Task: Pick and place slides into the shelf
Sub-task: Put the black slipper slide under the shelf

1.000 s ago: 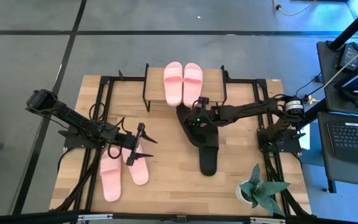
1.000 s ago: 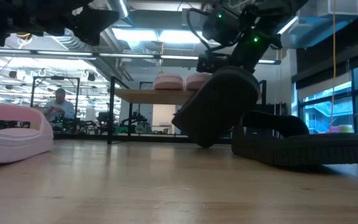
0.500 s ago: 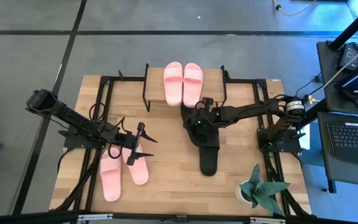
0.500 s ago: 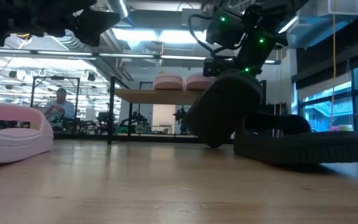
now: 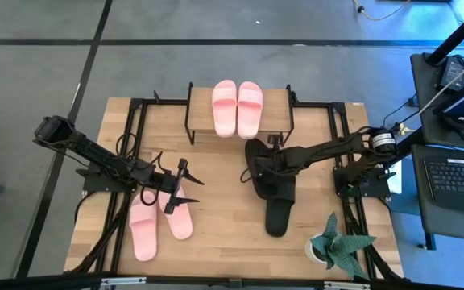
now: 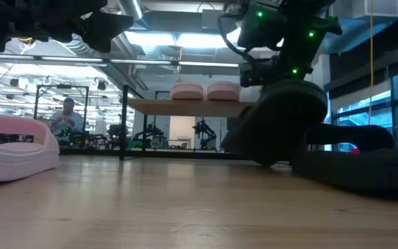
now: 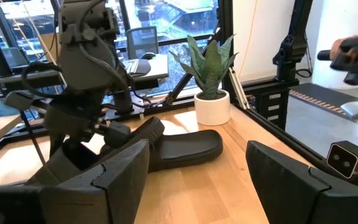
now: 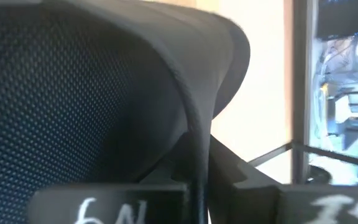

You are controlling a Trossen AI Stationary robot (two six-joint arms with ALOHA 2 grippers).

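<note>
Gripping black slide [image 5: 266,167], right tool [image 5: 258,171] clamps strap, seen in wrist view; left tool [image 5: 185,184] wide.

Carried black slide [image 5: 268,167] moved away from the shelf [image 5: 276,121], toward the table's [image 5: 216,242] right edge and slightly toward its front edge, held by the right gripper [image 5: 258,171]. Now overlapping the other black slide [image 5: 278,216], itself shifted nearer the front right corner. Larger and further right in the low view.
</note>
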